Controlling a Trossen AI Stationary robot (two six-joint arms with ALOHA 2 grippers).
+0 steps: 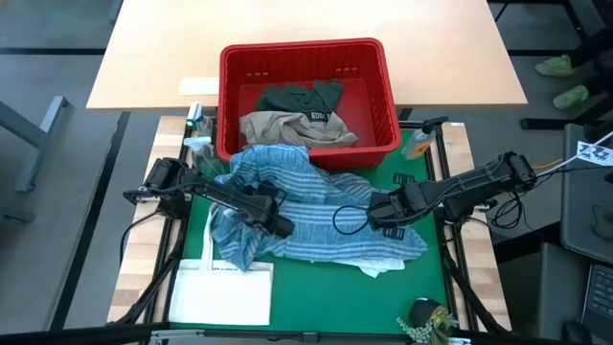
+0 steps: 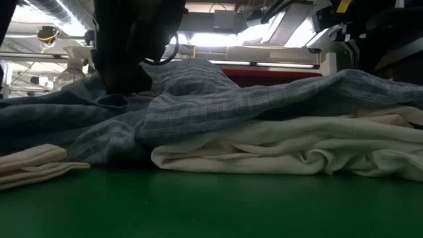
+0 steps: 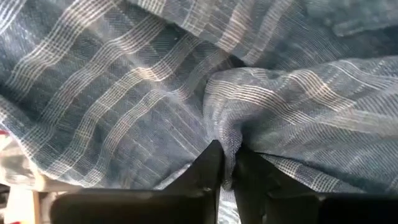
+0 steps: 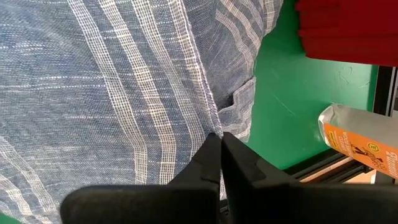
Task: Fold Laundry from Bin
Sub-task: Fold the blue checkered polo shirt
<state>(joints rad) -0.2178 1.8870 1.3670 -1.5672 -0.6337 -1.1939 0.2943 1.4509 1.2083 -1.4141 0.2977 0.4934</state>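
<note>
A blue-and-white striped garment (image 1: pixel 316 206) lies crumpled across the green mat (image 1: pixel 316 297). Its far part is draped against the red bin's (image 1: pixel 308 59) near wall. A white garment (image 2: pixel 277 149) lies under its near edge. Dark green (image 1: pixel 305 96) and beige (image 1: pixel 292 127) laundry lies in the bin. My left gripper (image 1: pixel 284 227) sits on the striped garment's left part, shut on it. My right gripper (image 1: pixel 375 211) is shut on its right part. My left gripper pinches a raised fold of the striped cloth (image 3: pixel 227 146) between its two fingers, slanting down from the table's left. The fold bunches into a ridge at the fingertips (image 3: pixel 213 163). The cloth around it rests on the mat. My right gripper is shut on the striped garment at a stitched seam edge (image 4: pixel 213 124), which runs in between its fingertips (image 4: pixel 211 152). The fingers point steeply down, coming from the table's right. The cloth below them looks flat; how many layers are held does not show.
A flat white tote bag (image 1: pixel 225 287) lies at the mat's near left corner. A spray bottle (image 1: pixel 196 129) stands left of the bin, an orange-labelled bottle (image 4: pixel 354 140) to its right. A small plant (image 1: pixel 426 321) sits near right. Bare mat shows along the near edge.
</note>
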